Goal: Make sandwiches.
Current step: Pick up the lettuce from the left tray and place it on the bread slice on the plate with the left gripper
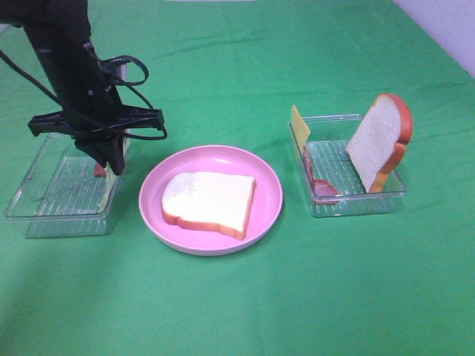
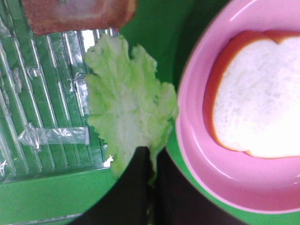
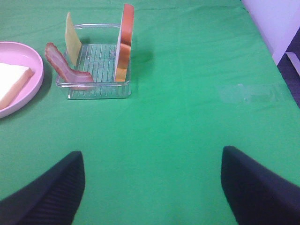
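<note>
A bread slice [image 1: 211,200] lies flat on the round pink plate [image 1: 271,193] at the table's middle. My left gripper [image 1: 115,165] points down over the right edge of the left clear tray [image 1: 44,200]. In the left wrist view it [image 2: 147,157] is shut on the stem end of a pale green lettuce leaf [image 2: 126,103], between the tray [image 2: 42,93] and the plate [image 2: 197,154]. A bacon strip [image 2: 79,14] lies in that tray. My right gripper [image 3: 152,187] is open and empty over bare cloth; it does not show in the exterior view.
The right clear tray [image 1: 356,204] holds a yellow cheese square [image 1: 300,124] leaning on its left wall, a bacon strip [image 1: 320,187] and an upright bread slice [image 1: 375,141]. The right wrist view shows the same tray [image 3: 98,89]. Green cloth covers the table.
</note>
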You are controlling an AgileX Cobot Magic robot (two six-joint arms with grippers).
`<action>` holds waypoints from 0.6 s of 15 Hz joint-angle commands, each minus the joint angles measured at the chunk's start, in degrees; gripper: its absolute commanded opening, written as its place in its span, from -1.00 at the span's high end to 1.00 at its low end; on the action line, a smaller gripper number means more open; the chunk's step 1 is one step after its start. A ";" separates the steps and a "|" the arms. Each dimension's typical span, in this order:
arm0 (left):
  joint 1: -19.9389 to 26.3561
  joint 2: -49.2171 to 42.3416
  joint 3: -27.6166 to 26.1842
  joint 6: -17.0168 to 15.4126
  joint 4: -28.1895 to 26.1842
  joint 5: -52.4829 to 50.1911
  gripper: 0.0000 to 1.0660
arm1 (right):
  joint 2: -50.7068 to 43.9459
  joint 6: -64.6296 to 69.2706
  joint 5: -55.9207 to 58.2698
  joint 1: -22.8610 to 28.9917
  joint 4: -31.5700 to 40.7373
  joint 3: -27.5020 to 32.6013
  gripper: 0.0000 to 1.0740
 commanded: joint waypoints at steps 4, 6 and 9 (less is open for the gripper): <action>-0.23 -4.35 -5.50 5.39 -12.49 2.52 1.00 | -0.74 -0.69 -0.52 -0.40 -0.23 -0.06 -0.42; -0.23 -4.30 -5.56 9.74 -20.86 1.15 1.00 | -0.74 -0.69 -0.52 -0.40 -0.23 -0.06 -0.42; -1.66 -2.58 -5.56 20.40 -35.70 -2.01 1.00 | -0.74 -0.69 -0.52 -0.40 -0.23 -0.06 -0.42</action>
